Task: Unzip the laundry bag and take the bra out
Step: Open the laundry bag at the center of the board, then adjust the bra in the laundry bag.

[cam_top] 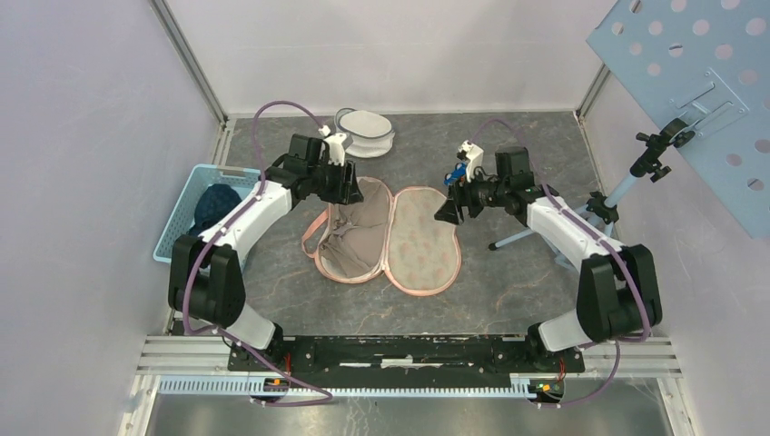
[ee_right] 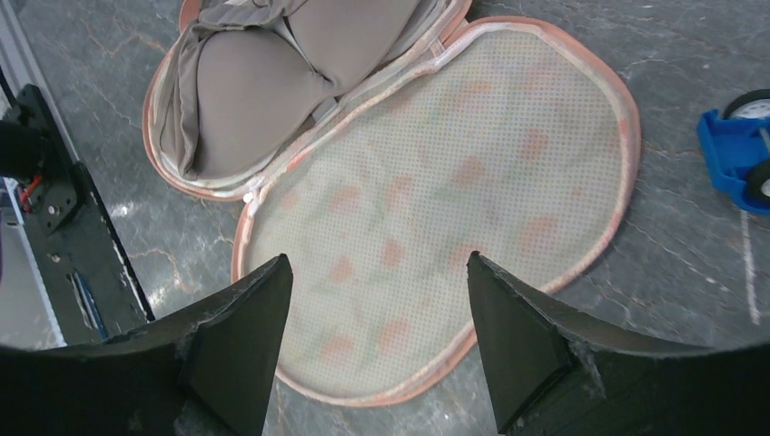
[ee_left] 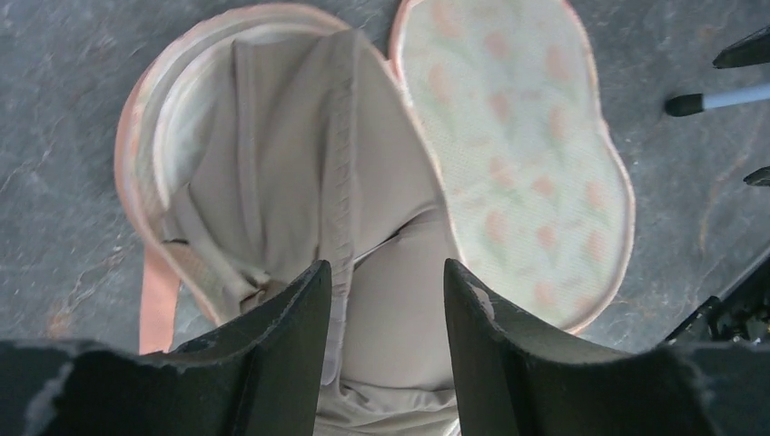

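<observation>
Laundry bag (cam_top: 423,238): unzipped, splayed flat, beige bra (ee_left: 300,154) lying in the half by my left arm; left gripper (ee_left: 386,300) spread over its strap, right gripper (ee_right: 377,300) spread above the mesh flap; removal pending, I reckon: pinch fabric, lift.

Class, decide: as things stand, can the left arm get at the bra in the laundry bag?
Probably yes. The laundry bag lies unzipped and spread open, so the bra is exposed, and the left pincer hangs open just above it, nothing between.
</observation>
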